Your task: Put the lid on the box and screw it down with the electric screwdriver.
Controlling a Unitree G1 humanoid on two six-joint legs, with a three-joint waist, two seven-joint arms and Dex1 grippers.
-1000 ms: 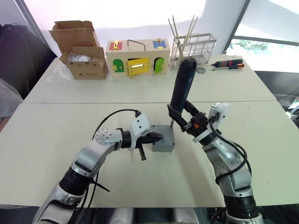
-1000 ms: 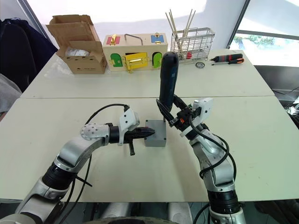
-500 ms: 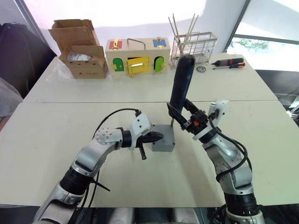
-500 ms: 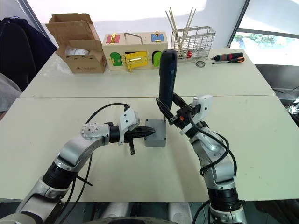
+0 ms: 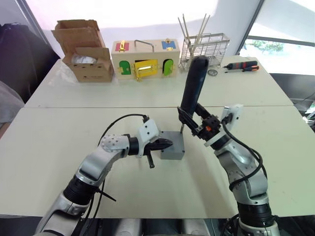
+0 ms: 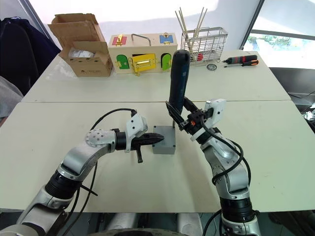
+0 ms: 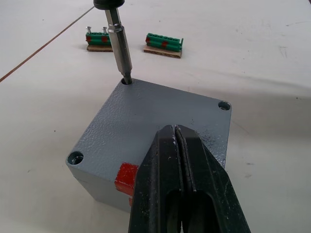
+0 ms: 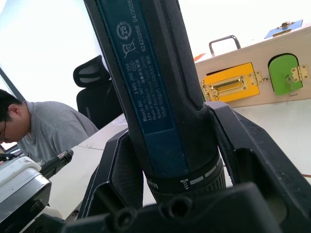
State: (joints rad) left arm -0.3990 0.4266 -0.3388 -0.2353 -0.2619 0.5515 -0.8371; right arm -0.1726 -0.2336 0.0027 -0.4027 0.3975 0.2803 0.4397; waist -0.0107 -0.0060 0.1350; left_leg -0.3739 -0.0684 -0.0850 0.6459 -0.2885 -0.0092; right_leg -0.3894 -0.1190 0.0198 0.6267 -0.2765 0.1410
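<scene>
The right gripper [image 5: 194,129] clamps the electric screwdriver [image 5: 192,86] near its lower end, both black fingers wrapped round the thick barrel; the tool stands nearly upright, its top tipped slightly away, its dark body carrying a blue label panel with printed markings in the right wrist view; its short metal bit [image 7: 119,41] sits in a corner screw hole of the lid [image 7: 155,128], the far corner from the left wrist camera; the lid, flat grey textured plastic with round holes at its corners, lies square on the box [image 5: 172,146], which rests on the near white table [image 5: 49,147] between the two arms; a red patch [image 7: 126,177] marks the box's side below the lid edge; the left gripper [image 5: 165,144] has its fingers pressed together, tips resting on the middle of the lid; two green terminal strips [image 7: 164,43] lie on the table beyond the box; against the frame a second ago, the screwdriver's top leans a little further right, while the box and left gripper are unchanged; a person [image 8: 36,128] in grey sits in the background
</scene>
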